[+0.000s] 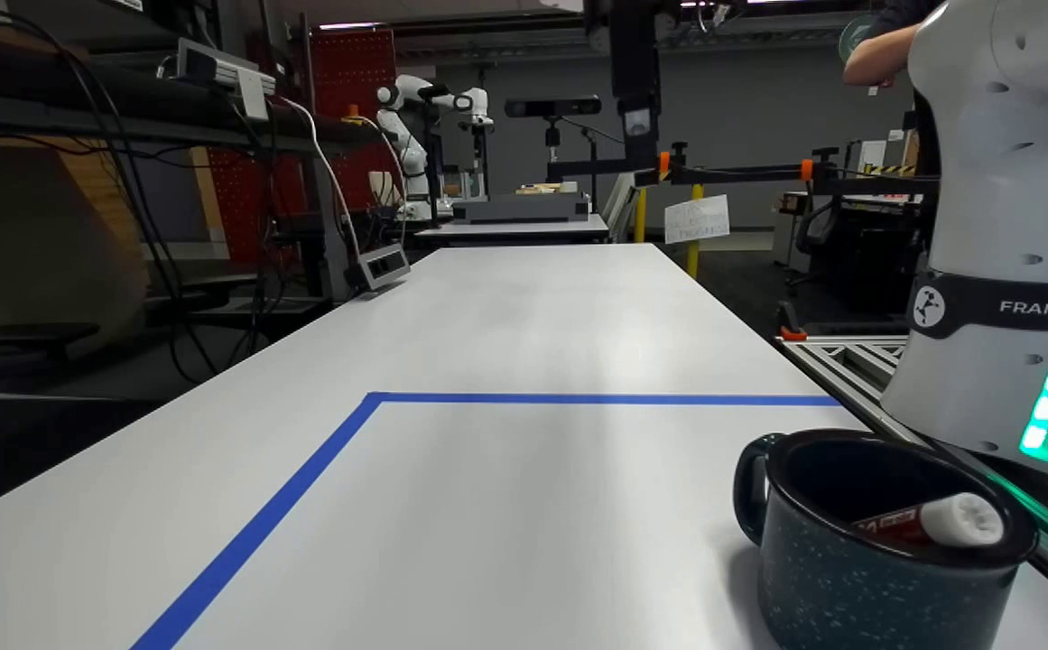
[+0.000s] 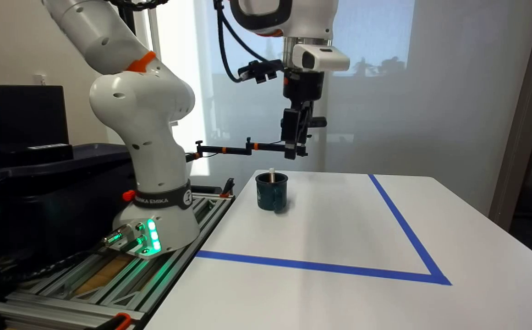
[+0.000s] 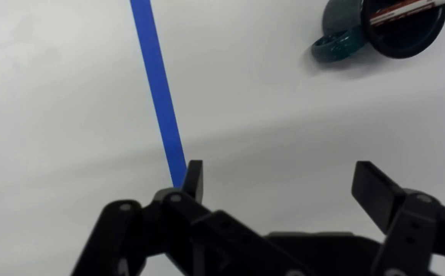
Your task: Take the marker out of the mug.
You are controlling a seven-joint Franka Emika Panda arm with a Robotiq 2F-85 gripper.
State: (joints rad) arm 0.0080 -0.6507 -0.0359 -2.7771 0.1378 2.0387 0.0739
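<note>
The dark speckled mug stands upright on the white table in both exterior views (image 1: pixel 876 591) (image 2: pixel 266 195), near the robot's base. In the wrist view the mug (image 3: pixel 341 17) is at the top right, its handle towards the lower left. The marker leans inside the mug; its whitish end (image 1: pixel 964 521) shows at the rim. It also shows in an exterior view (image 2: pixel 271 175) and, with its red body, in the wrist view (image 3: pixel 402 13). Its lower end is hidden in the mug. My gripper (image 3: pixel 279 180) is open and empty. In an exterior view the gripper (image 2: pixel 296 152) hangs above mug height, apart from the mug.
Blue tape (image 2: pixel 320 265) marks lines on the white table (image 2: pixel 348 229). The robot's white base (image 2: pixel 160 220) stands on a metal rail frame beside the mug. A grey power box (image 1: pixel 384 266) sits at the table's left edge in an exterior view.
</note>
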